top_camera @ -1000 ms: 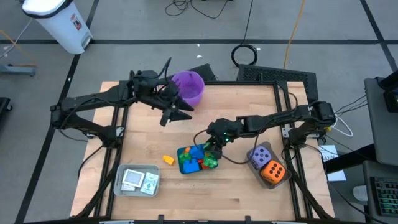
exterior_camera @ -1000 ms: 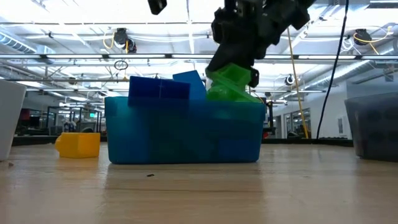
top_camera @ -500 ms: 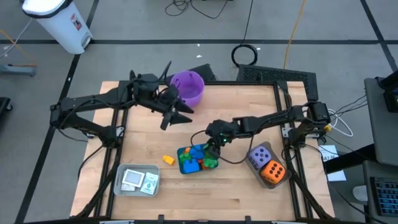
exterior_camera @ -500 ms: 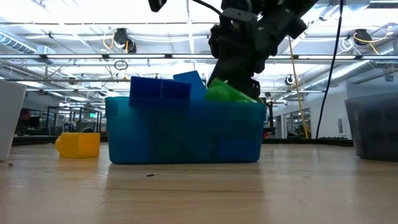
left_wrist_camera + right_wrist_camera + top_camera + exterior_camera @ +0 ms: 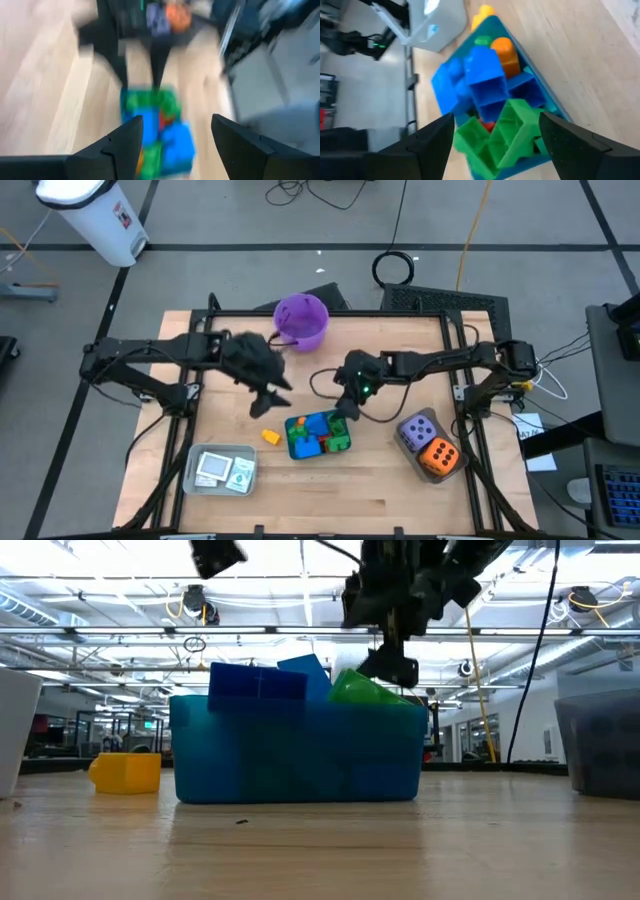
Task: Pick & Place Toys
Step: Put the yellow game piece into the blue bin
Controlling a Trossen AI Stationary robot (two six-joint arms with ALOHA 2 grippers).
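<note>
- Since the earlier frame: right gripper (image 5: 344, 408) has opened over the teal tray (image 5: 343, 433), fingers spread and empty; left gripper (image 5: 271, 401) has swung toward the tray, also open.
- High view: yellow brick (image 5: 270, 437) beside the tray; dice (image 5: 430, 446) to its right; cards (image 5: 222, 469) in a grey tray.
- Low view: green brick (image 5: 362, 690) tops the pile; ceiling lights beyond.
- Right wrist view: blue bricks (image 5: 481, 75), wooden table (image 5: 580, 65).

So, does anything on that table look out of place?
One small yellow plastic brick lies alone on the wooden table, just outside the teal tray piled with blue and green bricks.
</note>
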